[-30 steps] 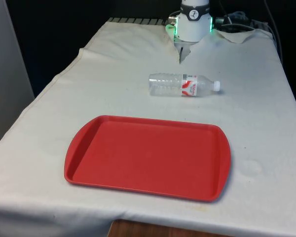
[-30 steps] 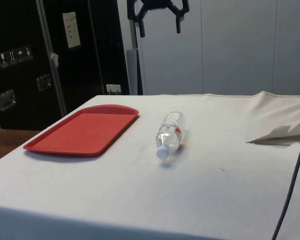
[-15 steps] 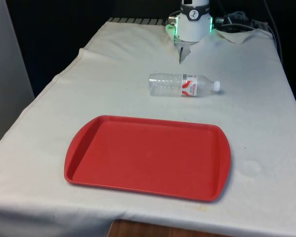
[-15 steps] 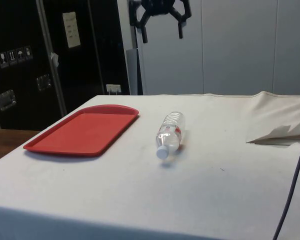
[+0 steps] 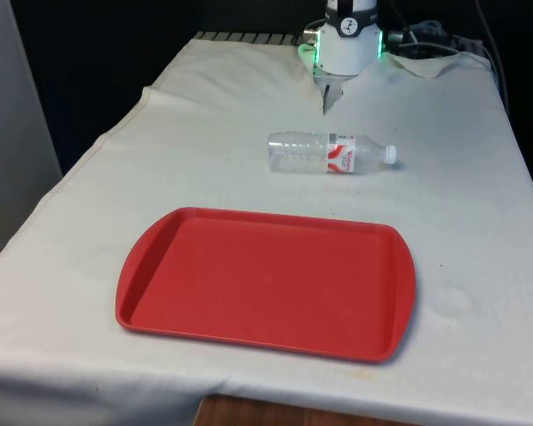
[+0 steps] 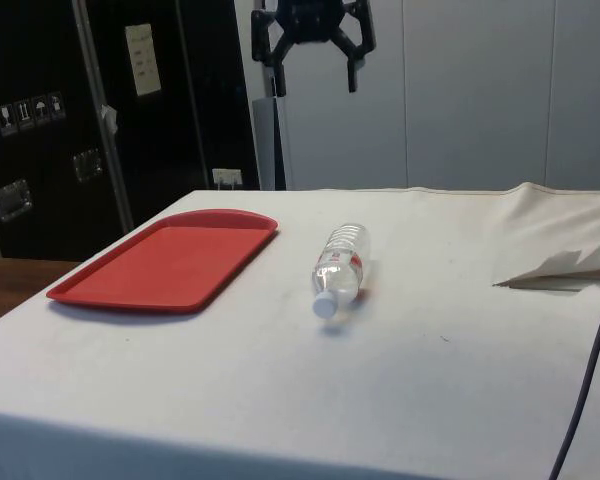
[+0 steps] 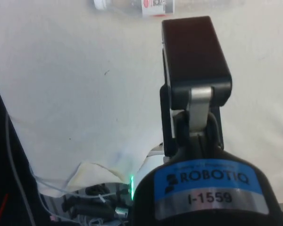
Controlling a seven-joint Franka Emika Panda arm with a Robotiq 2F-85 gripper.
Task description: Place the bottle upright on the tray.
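Front view first, nearest to me: the red tray (image 5: 266, 284) lies flat on the white-clothed table (image 5: 480, 231), close to the near edge, its long side running across the picture and its shallow rim raised all round. Nothing lies on it. Beyond it, well apart from its far rim, the bottle (image 5: 330, 153) lies on its side on the cloth, clear plastic with a red and white label and a white cap pointing to the front view's right. Farther back the cloth bunches into folds at the table's far end. From the side view the same order holds differently: the bottle (image 6: 339, 266) lies with its cap towards the camera, roughly mid-table, and the tray (image 6: 168, 260) sits beside it towards the dark cabinets, not touching it. High above the table, over the stretch between tray and bottle as that camera sees it, hangs the gripper (image 6: 313, 72), black against the pale wall panels, its jaws spread wide with both fingers pointing down and nothing between them. From the wrist view the bottle (image 7: 153, 5) shows past the end of one black finger (image 7: 194, 52), lying across the cloth with its cap and label plain to see, far below the gripper and untouched by it.
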